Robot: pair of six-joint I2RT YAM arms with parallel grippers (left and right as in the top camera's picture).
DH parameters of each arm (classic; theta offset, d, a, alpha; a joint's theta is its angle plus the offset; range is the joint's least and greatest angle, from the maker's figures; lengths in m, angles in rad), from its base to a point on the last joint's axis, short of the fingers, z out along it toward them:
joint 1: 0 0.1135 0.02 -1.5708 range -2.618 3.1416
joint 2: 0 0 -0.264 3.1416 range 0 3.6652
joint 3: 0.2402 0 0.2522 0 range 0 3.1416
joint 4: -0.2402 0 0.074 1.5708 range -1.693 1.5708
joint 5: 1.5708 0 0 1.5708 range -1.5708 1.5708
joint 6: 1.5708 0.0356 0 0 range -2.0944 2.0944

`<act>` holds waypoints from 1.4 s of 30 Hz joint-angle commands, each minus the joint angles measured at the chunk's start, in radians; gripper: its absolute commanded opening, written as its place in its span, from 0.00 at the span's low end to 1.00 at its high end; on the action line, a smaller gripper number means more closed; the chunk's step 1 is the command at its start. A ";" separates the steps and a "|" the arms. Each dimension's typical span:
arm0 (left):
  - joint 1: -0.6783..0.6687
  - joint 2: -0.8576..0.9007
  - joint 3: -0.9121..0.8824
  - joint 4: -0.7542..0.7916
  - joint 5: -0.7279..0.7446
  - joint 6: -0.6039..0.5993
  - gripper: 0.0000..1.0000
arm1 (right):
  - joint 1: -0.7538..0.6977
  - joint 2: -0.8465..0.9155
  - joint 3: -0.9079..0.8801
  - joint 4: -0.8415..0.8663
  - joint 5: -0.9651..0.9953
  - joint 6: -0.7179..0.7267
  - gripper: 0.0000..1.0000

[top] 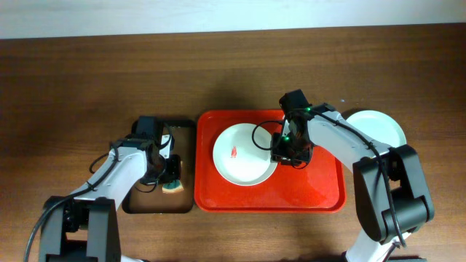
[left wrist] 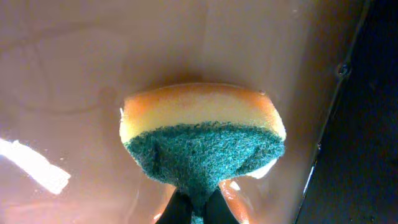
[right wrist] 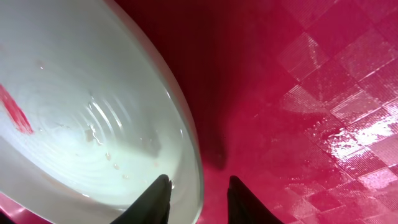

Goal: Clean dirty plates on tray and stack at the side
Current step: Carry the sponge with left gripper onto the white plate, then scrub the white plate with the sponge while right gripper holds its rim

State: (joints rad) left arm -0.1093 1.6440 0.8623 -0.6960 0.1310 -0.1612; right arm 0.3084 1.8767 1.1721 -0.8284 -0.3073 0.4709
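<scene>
1 white plate point(top: 247, 164), rim between parted right jaws, left jaws pinching sponge point(left wrist: 202, 134)

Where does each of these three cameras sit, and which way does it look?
Overhead: fixed above the table, looking straight down; red tray, black tray and both arms show.
Left wrist: on the left arm, looking along the left gripper, shut on a sponge.
Right wrist: on the right arm, looking down; the open right gripper straddles a plate rim.
Shared: overhead and right wrist both show the plate's red smear.
</scene>
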 commanded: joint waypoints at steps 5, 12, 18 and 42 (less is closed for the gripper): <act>0.000 0.023 0.063 -0.047 -0.016 -0.009 0.00 | 0.008 -0.004 -0.004 0.007 0.006 0.001 0.43; -0.007 -0.047 0.358 -0.293 -0.041 -0.010 0.00 | 0.008 -0.004 -0.005 0.024 0.005 0.002 0.26; -0.163 -0.047 0.358 -0.256 -0.041 -0.081 0.00 | 0.045 -0.004 -0.005 0.051 0.004 0.002 0.04; -0.335 0.114 0.358 -0.019 0.068 -0.142 0.00 | 0.084 -0.004 -0.005 0.105 -0.003 -0.022 0.04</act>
State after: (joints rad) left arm -0.4442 1.7508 1.2034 -0.7204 0.1814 -0.2932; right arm 0.3824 1.8767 1.1721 -0.7273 -0.3080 0.4660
